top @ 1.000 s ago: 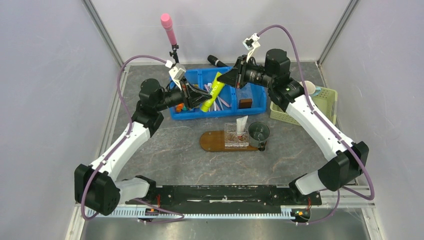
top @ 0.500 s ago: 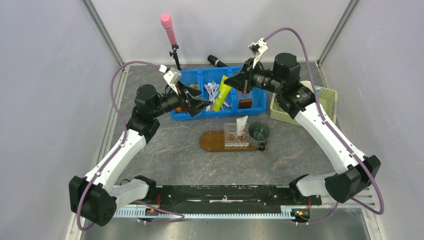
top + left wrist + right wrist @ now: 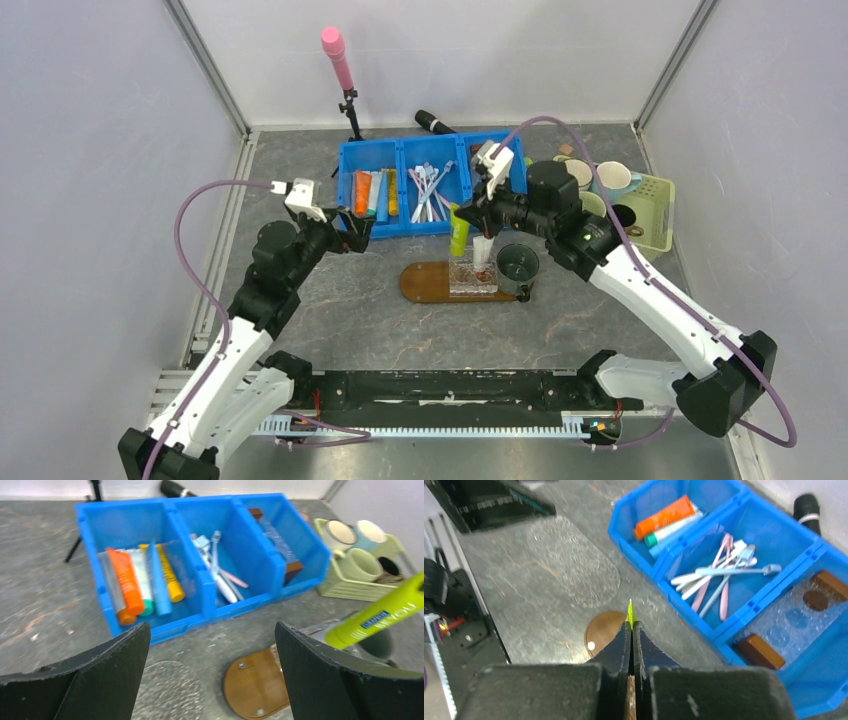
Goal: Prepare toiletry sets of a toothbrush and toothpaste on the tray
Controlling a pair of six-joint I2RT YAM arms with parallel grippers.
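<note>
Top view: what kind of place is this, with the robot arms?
Likely a robot practice booth: plain white walls fence a grey stone-look table, and a blue plastic bin holds pink and pale toothbrushes and coloured squeeze tubes.

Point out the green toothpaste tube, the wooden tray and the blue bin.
green toothpaste tube (image 3: 385, 617): left wrist view, labelled body.
wooden tray (image 3: 422, 281): top external view, bare left end.
blue bin (image 3: 185, 626): left wrist view, front wall.

Left jaws spread wide; right jaws clamped tight; both arms extended forward.
</note>
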